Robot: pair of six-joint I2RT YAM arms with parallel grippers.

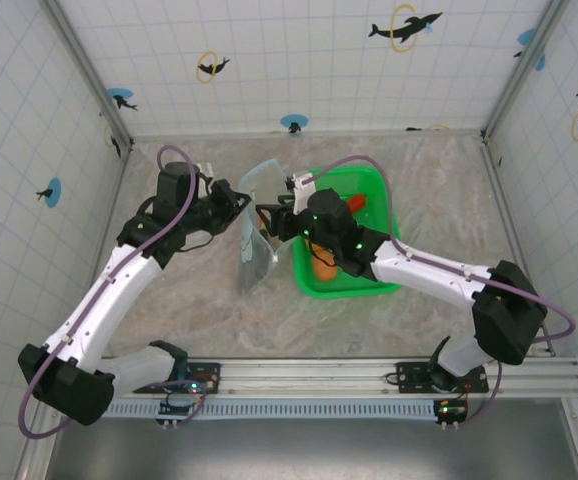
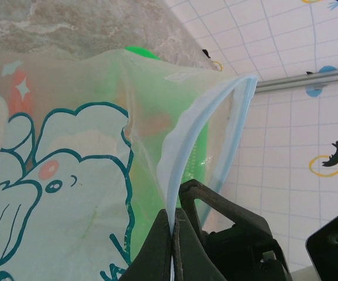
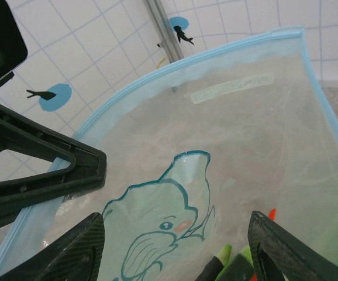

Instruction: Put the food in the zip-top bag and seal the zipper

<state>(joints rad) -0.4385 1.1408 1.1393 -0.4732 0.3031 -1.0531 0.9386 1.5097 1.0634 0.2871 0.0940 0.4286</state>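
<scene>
1. Light blue at the pinch point: clamped the zipper (image 2: 183,140) between the closed left jaws.
2. Held the clear zip-top bag (image 1: 254,245) upright, hanging just ahead of those jaws.
3. Had the right jaws wide open, gripping nothing, the bag's elephant print just ahead of them.
4. Saw red and green food (image 3: 224,253) low between the right jaws.
5. Spotted an orange piece (image 1: 324,268) in the green basket (image 1: 354,290) beneath them.
</scene>
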